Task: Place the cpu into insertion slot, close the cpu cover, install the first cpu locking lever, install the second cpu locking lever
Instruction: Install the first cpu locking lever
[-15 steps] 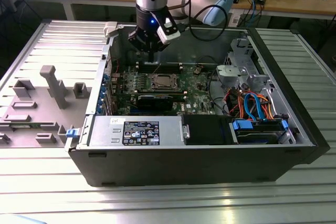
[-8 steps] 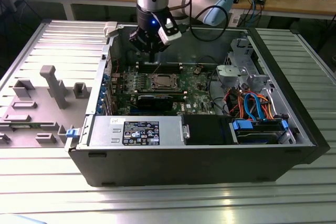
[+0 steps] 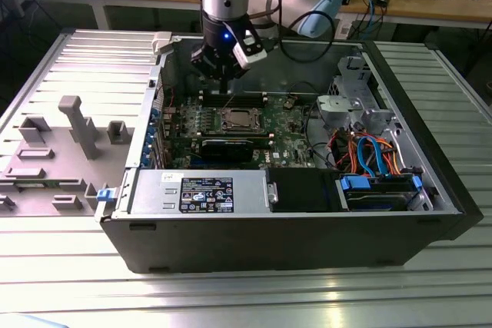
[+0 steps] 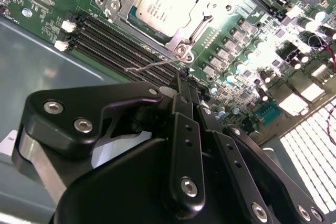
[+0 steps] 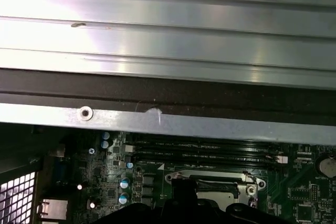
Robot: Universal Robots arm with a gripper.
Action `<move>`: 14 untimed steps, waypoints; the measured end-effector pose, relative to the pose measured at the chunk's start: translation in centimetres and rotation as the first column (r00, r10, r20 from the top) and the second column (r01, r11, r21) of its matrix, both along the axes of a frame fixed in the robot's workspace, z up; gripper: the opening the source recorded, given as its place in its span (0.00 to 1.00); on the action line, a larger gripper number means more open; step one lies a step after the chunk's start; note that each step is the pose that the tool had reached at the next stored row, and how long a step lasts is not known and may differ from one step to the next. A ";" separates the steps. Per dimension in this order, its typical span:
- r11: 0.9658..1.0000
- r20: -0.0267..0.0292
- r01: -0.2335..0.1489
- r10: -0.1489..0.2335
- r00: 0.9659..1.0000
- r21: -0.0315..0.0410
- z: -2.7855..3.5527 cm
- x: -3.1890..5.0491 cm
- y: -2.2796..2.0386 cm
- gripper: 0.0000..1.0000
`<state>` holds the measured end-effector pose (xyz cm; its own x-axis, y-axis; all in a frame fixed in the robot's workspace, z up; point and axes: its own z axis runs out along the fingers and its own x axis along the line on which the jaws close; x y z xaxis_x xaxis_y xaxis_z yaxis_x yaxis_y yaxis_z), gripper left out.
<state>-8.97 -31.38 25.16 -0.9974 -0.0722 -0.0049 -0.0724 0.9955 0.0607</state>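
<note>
One open computer case (image 3: 307, 243) lies on the table, holding a green motherboard (image 3: 288, 124). On it the cpu (image 4: 167, 2) sits in the insertion slot (image 3: 237, 120), with the cpu cover (image 4: 206, 11) closed around it. A thin wire lever (image 4: 149, 65) stands loose beside the socket. The gripper (image 4: 184, 85) hovers there, fingers pressed together, its tips partly hidden by its own black links.
</note>
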 end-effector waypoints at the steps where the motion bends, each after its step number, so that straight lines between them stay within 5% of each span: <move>1: 1.000 0.000 -0.007 0.007 1.000 0.000 -0.18 0.00 0.12 0.11; 14: 0.999 0.000 -0.047 0.047 0.999 -0.003 -1.49 0.18 0.57 0.11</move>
<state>-8.78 -30.81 23.67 -0.9928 -0.1194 -0.0045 -0.1195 0.9912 0.0578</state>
